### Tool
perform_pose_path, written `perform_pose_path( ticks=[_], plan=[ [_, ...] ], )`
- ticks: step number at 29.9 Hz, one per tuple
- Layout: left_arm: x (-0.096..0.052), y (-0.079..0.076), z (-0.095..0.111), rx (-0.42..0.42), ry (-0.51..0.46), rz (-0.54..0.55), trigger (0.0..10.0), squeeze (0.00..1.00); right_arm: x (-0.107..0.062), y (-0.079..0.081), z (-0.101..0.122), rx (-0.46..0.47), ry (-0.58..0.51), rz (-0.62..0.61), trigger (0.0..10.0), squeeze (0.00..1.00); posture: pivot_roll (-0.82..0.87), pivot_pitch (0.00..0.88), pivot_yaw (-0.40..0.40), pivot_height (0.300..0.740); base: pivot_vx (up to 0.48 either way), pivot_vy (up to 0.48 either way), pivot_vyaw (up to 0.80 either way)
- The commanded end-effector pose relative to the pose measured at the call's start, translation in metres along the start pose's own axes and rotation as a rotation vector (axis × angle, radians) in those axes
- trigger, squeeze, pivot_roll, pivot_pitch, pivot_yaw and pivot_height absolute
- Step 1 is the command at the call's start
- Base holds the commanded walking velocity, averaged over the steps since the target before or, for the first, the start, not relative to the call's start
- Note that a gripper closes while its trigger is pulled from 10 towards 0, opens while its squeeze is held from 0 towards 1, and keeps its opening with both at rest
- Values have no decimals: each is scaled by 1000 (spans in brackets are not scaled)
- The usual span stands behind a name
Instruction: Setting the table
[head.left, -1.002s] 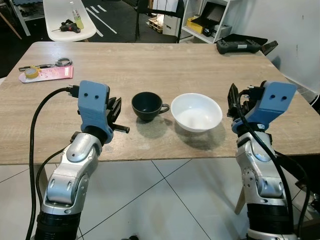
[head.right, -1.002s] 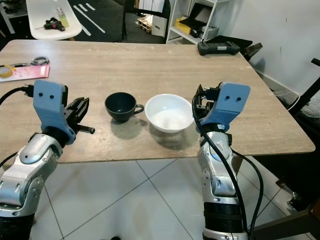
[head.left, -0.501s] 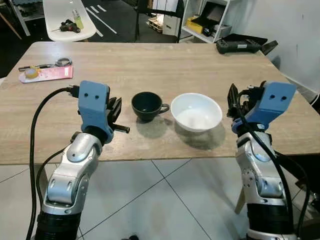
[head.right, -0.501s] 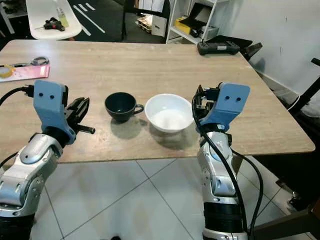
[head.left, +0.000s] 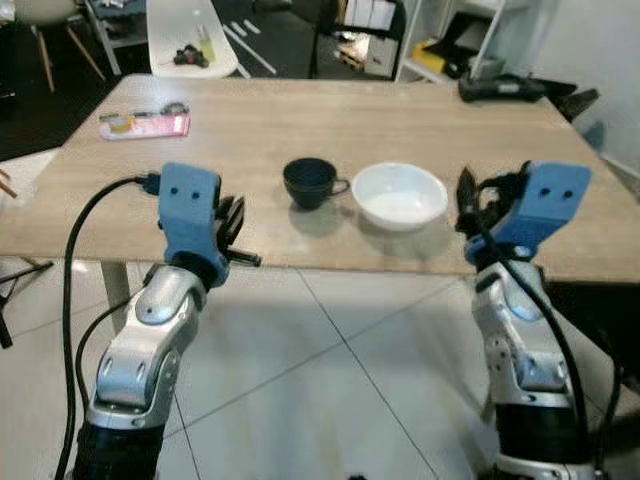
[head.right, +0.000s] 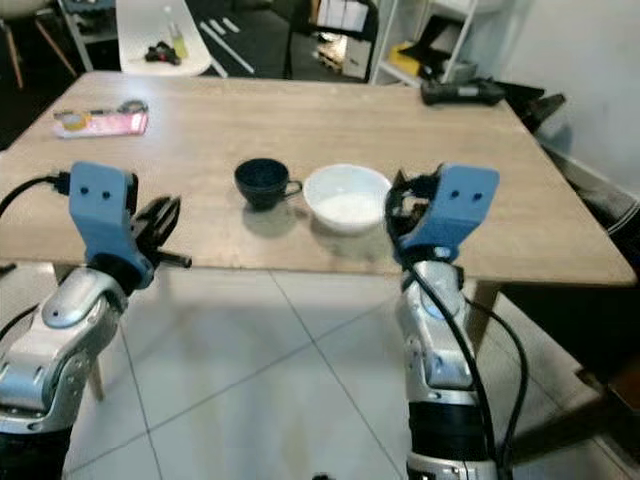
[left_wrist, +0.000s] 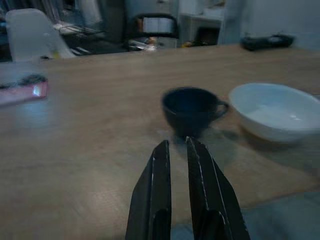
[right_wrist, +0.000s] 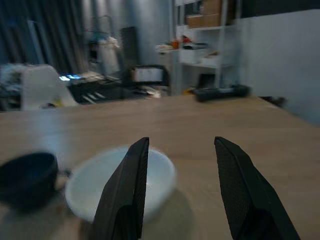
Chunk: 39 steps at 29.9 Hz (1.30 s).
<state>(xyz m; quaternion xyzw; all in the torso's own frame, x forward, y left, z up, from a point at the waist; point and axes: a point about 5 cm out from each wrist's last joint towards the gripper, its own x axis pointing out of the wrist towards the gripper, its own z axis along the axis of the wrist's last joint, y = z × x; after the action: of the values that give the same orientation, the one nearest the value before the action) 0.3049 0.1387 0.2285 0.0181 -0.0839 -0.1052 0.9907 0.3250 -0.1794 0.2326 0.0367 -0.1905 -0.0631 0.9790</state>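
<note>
A dark cup (head.left: 310, 183) and a white bowl (head.left: 400, 195) stand side by side near the front edge of the wooden table (head.left: 300, 120), handle of the cup toward the bowl. My left gripper (head.left: 236, 225) is held before the table's edge, left of the cup, and is shut with nothing in it; its fingers (left_wrist: 161, 165) point at the cup (left_wrist: 190, 107). At the edge right of the bowl, my right gripper (head.left: 468, 200) is open and empty, with the bowl (right_wrist: 120, 175) beyond its fingers (right_wrist: 132, 185).
A pink packet with tape and scissors (head.left: 145, 124) lies at the table's far left. A black controller (head.left: 505, 88) sits at the far right corner. A white chair (head.left: 190, 40) and shelves stand behind. Tiled floor (head.left: 330, 380) lies below my arms.
The whole view has pulled back from the table, so the camera has moved; both arms now hang over the floor at the table's edge. Cup, bowl and fingers are as before.
</note>
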Motion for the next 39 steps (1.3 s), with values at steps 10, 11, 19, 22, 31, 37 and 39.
perform_pose_path(
  ticks=[10,11,19,22,31,37,39],
  plan=[
    [-1,3,-5,8,23,10,10000,0,-2,1,-2,-2,2,-1,10000,0,43,61,61,740,-392,0,0],
    [-1,3,-5,8,23,10,10000,0,-2,0,-2,-2,1,-2,10000,0,43,61,61,740,-390,0,0],
    [-1,2,-5,6,23,7,10000,0,-3,-1,-1,-5,0,-4,10000,0,40,64,60,740,-386,0,0],
    [-1,2,-5,6,23,6,10000,0,-3,-1,-1,-6,1,-4,10000,0,39,65,60,740,-360,0,0],
    [-1,1,-5,-15,23,11,10000,0,-4,-2,-1,-8,0,-5,10000,0,36,67,61,740,-143,0,0],
    [0,0,-4,-21,17,5,10000,0,-4,-1,0,-9,-3,-4,10000,0,35,68,61,740,0,0,0],
    [0,0,-5,-20,18,6,10000,0,-4,-1,0,-8,-4,-4,10000,0,35,68,62,740,0,0,0]
  ],
)
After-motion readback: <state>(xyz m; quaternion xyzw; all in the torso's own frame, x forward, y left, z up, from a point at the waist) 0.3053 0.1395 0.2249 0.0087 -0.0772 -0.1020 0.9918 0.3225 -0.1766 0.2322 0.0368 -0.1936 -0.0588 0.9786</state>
